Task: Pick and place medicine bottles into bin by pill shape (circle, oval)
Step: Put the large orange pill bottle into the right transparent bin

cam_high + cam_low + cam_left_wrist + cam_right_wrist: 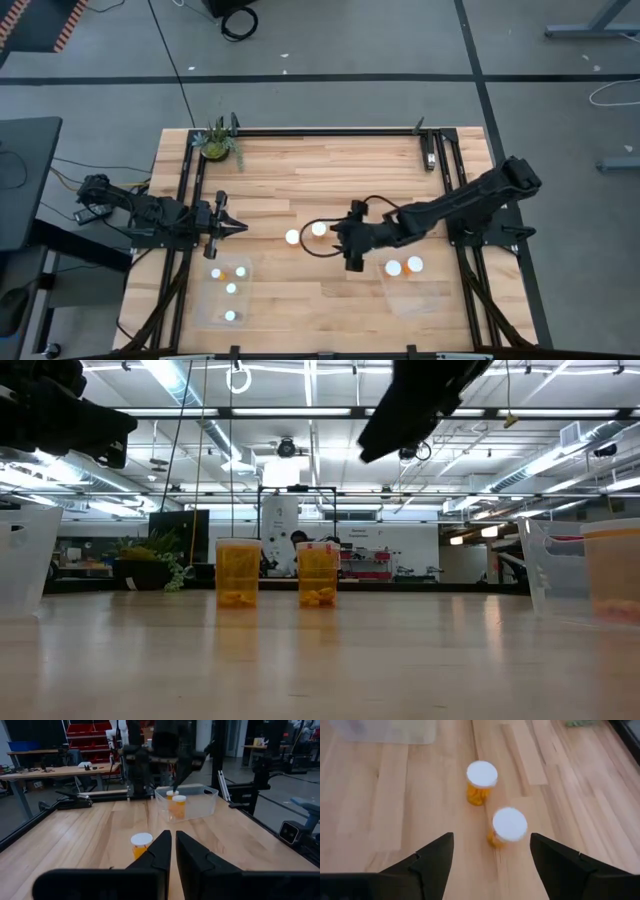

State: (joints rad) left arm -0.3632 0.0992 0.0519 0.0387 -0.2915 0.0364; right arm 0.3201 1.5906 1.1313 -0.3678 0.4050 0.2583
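Two medicine bottles with white caps and orange bodies stand upright on the wooden table near its middle [293, 237] [319, 229]. They also show in the low view [237, 572] [318, 573] and the right wrist view [481, 777] [509, 827]. My right gripper [338, 243] [492, 847] is open, raised above the table, just right of the nearer bottle, and touches nothing. My left gripper [243, 228] [173, 845] is shut and empty at the left, pointing toward the bottles. One bottle [141, 844] shows just beyond its fingers.
A clear bin [228, 322] at the near left holds several bottles. A clear bin [420, 300] at the near right holds two bottles [394, 268] [415, 264]. A green potted plant [216, 142] stands at the far left corner. A black frame edges the table.
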